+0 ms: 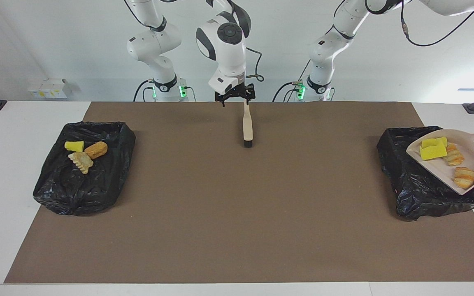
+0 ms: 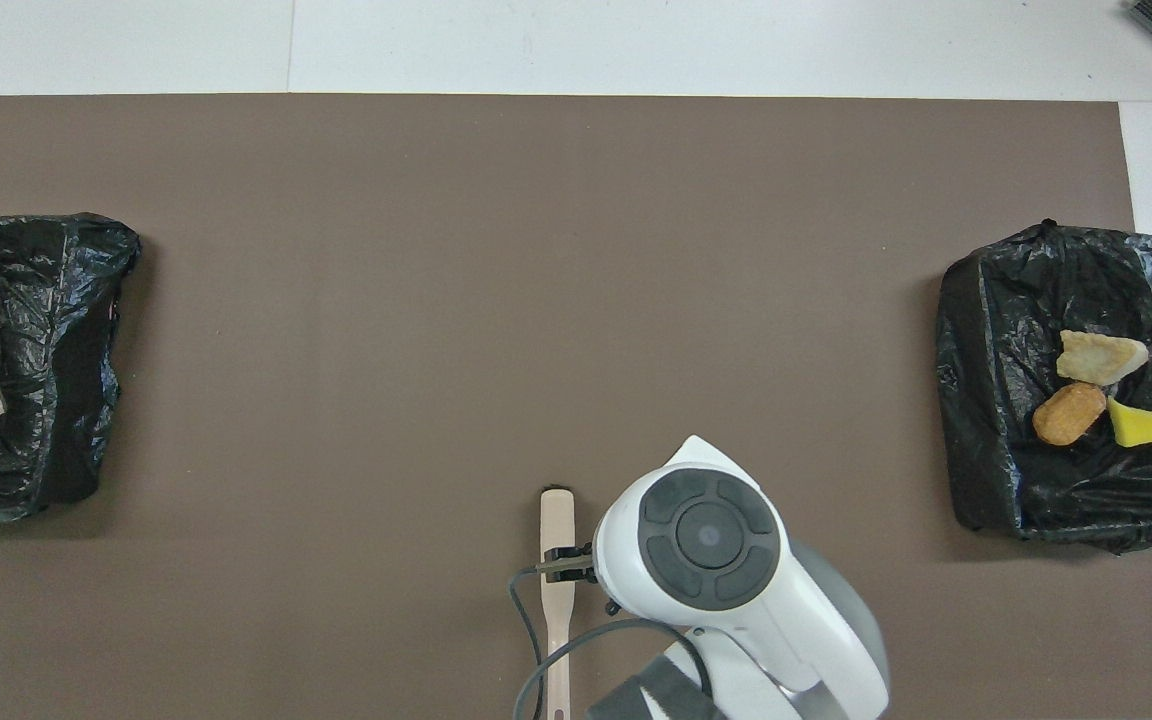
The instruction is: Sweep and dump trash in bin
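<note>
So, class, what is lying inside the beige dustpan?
The dustpan holds two yellow sponge pieces and two brown pastry scraps. Anything beneath those pieces is covered, and its handle end runs out of view.

Facing view: high camera across the desk (image 1: 237, 213), looking at the robots, whole mat and both arm bases in frame. Overhead view: high above the robots' end, looking steeply down and forward. Both share the mat (image 2: 536, 300), both bins and the brush (image 1: 247, 125), half a turn apart.
</note>
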Robot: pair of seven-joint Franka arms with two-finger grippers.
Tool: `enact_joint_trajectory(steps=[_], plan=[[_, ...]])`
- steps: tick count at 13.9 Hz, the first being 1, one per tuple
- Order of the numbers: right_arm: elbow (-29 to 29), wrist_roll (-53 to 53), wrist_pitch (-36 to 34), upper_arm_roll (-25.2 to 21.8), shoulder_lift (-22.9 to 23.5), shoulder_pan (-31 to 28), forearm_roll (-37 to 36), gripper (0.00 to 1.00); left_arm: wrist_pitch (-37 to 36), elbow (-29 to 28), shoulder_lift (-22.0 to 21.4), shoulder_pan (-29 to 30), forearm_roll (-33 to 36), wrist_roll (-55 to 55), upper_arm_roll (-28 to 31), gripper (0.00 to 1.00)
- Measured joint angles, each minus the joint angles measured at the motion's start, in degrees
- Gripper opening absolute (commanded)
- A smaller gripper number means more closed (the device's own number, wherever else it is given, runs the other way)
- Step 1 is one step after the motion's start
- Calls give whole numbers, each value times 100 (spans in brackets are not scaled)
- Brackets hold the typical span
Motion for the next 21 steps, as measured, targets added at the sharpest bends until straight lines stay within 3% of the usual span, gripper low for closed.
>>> enact_joint_trajectory(steps=[3, 7, 12, 16, 21], plan=[[488, -915, -516, -14, -2, -544, -245, 100, 115, 71, -31, -285, 867, 4, -57, 0], [1069, -2490, -1252, -39, -9, -1548, -619, 100, 87, 72, -103, -966, 2529, -60, -84, 0], [1426, -3780, -1400, -61, -12, -2531, -1164, 100, -37, -96, -265, -1797, 4408, -253, -103, 0], [1577, -4390, -1400, -64, -13, -3410, -1206, 100, -454, -69, -525, -2261, 4262, -562, -111, 0], [1877, -4429, -1549, -140, -8, -3792, -1199, 100, -976, -55, -1097, -2299, 2154, -1057, -115, 0]])
